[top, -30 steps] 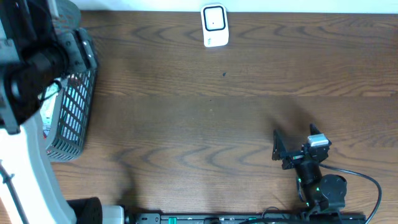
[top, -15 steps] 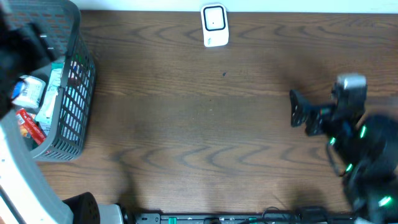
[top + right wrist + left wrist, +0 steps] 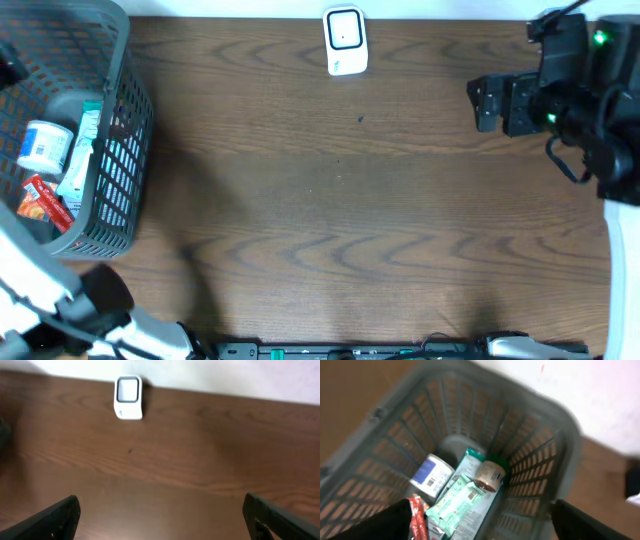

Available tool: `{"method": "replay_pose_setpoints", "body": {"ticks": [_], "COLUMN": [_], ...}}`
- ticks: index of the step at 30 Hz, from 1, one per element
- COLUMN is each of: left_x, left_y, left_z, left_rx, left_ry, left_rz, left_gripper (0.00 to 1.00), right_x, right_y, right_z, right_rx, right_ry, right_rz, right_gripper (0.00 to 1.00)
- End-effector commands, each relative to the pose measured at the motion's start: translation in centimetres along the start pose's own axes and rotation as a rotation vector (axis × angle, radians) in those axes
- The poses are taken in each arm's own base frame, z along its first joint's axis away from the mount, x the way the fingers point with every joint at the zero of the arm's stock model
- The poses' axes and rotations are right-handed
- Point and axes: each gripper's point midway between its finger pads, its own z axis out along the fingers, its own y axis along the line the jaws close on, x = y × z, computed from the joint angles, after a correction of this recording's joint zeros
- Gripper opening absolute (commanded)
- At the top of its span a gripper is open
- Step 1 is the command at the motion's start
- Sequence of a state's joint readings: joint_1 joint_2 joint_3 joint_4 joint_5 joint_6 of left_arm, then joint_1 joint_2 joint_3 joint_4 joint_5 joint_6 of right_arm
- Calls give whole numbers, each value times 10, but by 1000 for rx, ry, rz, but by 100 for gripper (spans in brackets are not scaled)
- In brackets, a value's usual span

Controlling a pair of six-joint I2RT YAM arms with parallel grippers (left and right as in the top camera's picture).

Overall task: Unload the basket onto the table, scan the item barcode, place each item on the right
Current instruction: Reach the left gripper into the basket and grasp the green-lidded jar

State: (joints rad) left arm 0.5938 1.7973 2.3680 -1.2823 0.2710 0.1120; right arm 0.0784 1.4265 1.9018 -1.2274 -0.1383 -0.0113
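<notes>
A white barcode scanner (image 3: 343,41) stands upright at the table's back edge and also shows in the right wrist view as the scanner (image 3: 128,397). The items lie in a grey basket (image 3: 125,120) at the far left: a white and blue can (image 3: 431,476), a green packet (image 3: 462,497), a brown round jar (image 3: 489,476) and a red packet (image 3: 417,517). My left gripper (image 3: 482,527) hovers open above the basket, with nothing between its fingers. My right gripper (image 3: 487,105) hangs open over the back right of the table, pointing towards the scanner, with nothing in it.
The basket's tall mesh walls (image 3: 530,460) surround the items on all sides. The left arm's white link (image 3: 30,270) crosses the front left corner. A dark rail (image 3: 350,350) runs along the table's front edge. Bare brown wood (image 3: 165,480) lies under the right gripper.
The right arm has swung from the front right up to the back right. The left arm has drawn away from over the basket, so its contents now show from overhead.
</notes>
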Motion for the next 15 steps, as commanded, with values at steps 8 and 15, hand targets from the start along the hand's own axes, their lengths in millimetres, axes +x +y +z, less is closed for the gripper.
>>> {"method": "replay_pose_setpoints", "body": {"ticks": [8, 15], "left_x": [21, 33], "left_y": [-29, -31], "left_z": [90, 129], "left_rx": [235, 257], "left_ry": [139, 199], "left_rz": [258, 262], "left_gripper": [100, 100], "right_x": [4, 6], "right_y": [-1, -2], "right_z": [32, 39], "right_rx": [-8, -8], "right_ry": [75, 93], "right_rz": [-7, -5], "right_gripper": [99, 99]}}
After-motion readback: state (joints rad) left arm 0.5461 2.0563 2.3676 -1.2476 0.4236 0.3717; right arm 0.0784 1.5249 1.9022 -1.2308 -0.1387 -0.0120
